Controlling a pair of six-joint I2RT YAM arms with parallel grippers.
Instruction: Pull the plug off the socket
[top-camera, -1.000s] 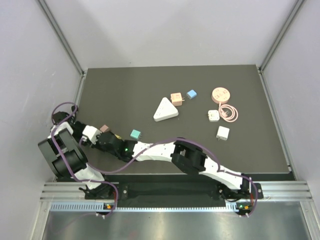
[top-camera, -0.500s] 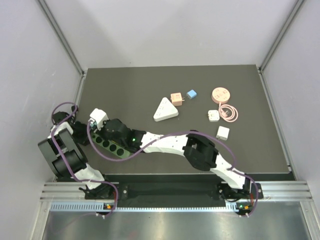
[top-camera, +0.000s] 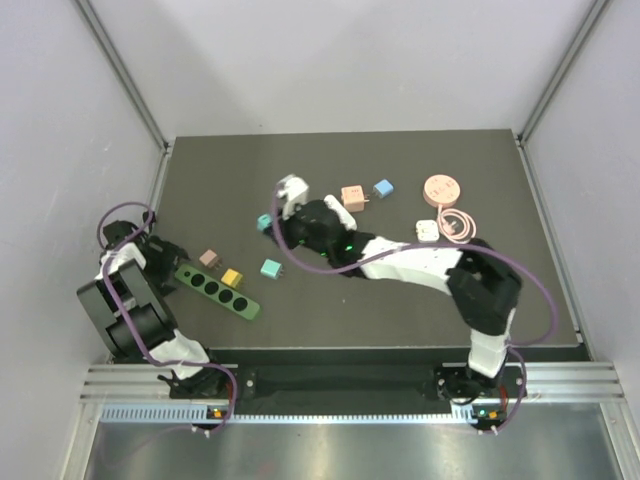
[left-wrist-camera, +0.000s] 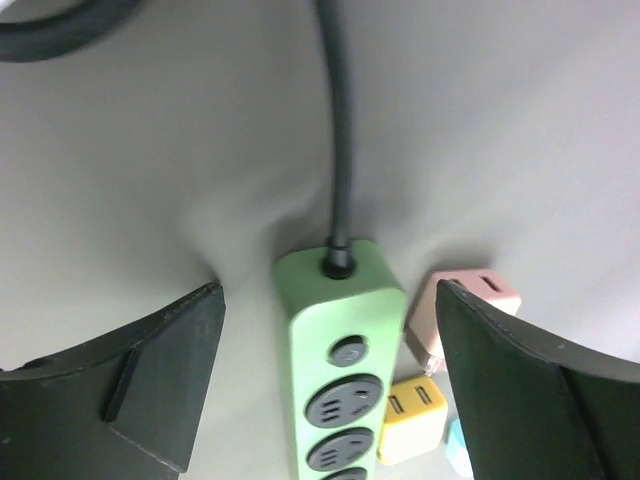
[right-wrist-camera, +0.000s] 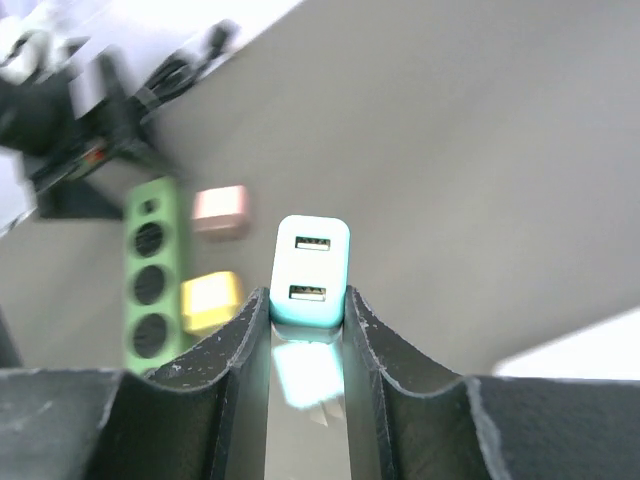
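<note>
Teal plug (right-wrist-camera: 311, 268) tight in right hand (right-wrist-camera: 305, 300); left hand (left-wrist-camera: 328, 292) wide apart by green socket (left-wrist-camera: 345, 400).

On the right arm (top-camera: 420, 265), white shells between black joints, with a small green light (top-camera: 347, 247) glowing near the wrist. On the left arm (top-camera: 130, 305), mostly black rounded housings, plus a white link low down. Along both, a thin purple cable (top-camera: 547, 300) in loose loops. At each base, tiny orange and green lamps (top-camera: 480, 412). Matte black left fingers (left-wrist-camera: 150, 385), broad and wedge-shaped; right fingers (right-wrist-camera: 215, 380) likewise black, flecked with pale scuffs.
</note>
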